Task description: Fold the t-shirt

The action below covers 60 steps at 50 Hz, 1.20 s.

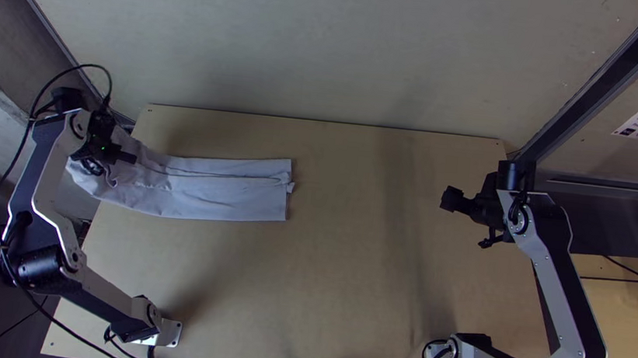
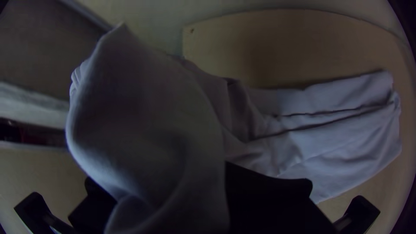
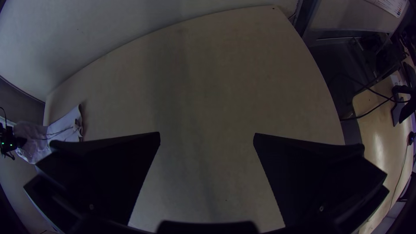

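Pale grey shirt [image 1: 224,189] lying strip-like on your tabletop [image 1: 340,282] around 10 o'clock, bunched end clenched in left pincer [image 1: 112,159]; right pincer [image 1: 467,222] released, 2-ish.

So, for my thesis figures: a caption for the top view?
Left gripper holds one end of the t-shirt, folded lengthwise.
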Each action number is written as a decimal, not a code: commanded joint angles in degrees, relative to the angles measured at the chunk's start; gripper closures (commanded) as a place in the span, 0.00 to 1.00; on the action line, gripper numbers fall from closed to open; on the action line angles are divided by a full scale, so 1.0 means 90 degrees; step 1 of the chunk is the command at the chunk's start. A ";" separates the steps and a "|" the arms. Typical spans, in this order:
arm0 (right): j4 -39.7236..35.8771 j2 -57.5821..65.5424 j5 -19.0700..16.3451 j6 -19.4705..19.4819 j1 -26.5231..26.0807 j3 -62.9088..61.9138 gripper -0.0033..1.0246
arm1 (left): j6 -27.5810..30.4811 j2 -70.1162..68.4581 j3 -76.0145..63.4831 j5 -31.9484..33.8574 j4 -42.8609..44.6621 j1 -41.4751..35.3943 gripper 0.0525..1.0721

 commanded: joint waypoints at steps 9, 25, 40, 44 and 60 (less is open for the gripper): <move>0.0074 -0.0309 -0.0009 0.0156 0.0014 -0.0367 0.04 | 0.0121 -0.0698 0.0397 -0.0515 -0.0625 -0.1294 0.98; 0.0161 -0.0514 -0.0009 0.0156 -0.0221 -0.0630 0.04 | -0.0954 -0.0318 0.1061 -0.1150 -0.1709 -0.2856 0.98; 0.0171 -0.0807 -0.0019 0.0058 -0.0504 -0.0884 0.04 | -0.1959 0.0454 0.1218 -0.1326 -0.2060 -0.4146 0.97; 0.0171 -0.0875 -0.0019 0.0058 -0.0533 -0.0953 0.04 | -0.2223 0.0678 0.1325 -0.1326 -0.2080 -0.4438 0.97; 0.0171 -0.1022 -0.0028 0.0058 -0.0523 -0.1041 0.04 | -0.3102 0.1509 0.1520 -0.1306 -0.2080 -0.5308 0.71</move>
